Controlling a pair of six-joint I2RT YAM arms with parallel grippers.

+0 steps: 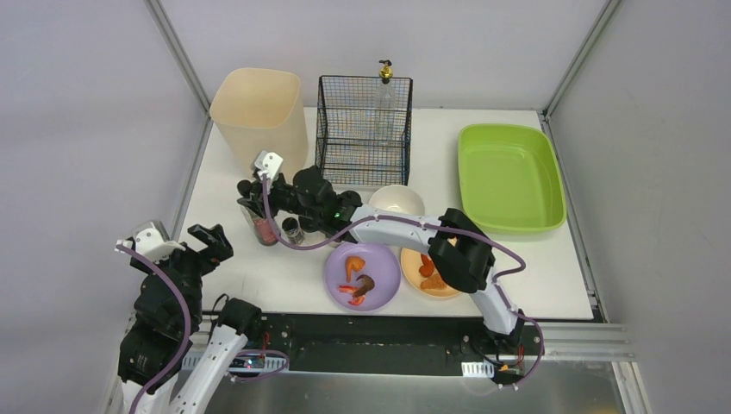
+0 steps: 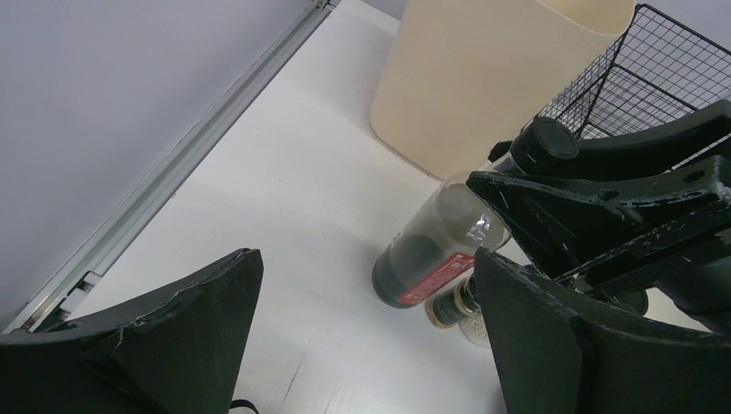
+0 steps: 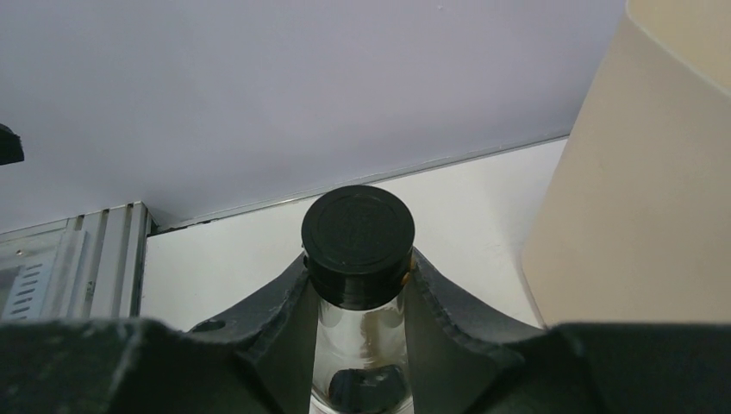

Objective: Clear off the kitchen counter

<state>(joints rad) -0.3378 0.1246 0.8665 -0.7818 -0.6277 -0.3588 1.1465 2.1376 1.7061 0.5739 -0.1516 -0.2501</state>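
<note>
Grey walls and metal rails frame the kitchen counter [image 1: 435,155], a plain white tabletop that spans the scene and carries everything on it. At the far left, by the counter's left edge, the left gripper [image 1: 205,248] hovers with its jaws spread wide and nothing between them. Just to its right a dark sauce bottle [image 1: 265,228] with a black cap and a red label stands beside a small jar [image 1: 293,230]. The right gripper [image 1: 259,200], on an arm stretched across from the right, has its fingers [image 3: 276,328] pressed to either side of the bottle's neck just under the cap — clamped on it. Behind these stand a cream bin [image 1: 259,116] and then a black wire basket [image 1: 364,121], with a pump bottle [image 1: 384,82] at the basket's far side. Nearer the arms, a purple plate [image 1: 384,263] and an orange plate [image 1: 409,259] hold food scraps — the orange one lies partly under the arm — and a white bowl [image 1: 396,201] sits just behind them. A lime-green tub [image 1: 509,177] rests at the far right.
</note>
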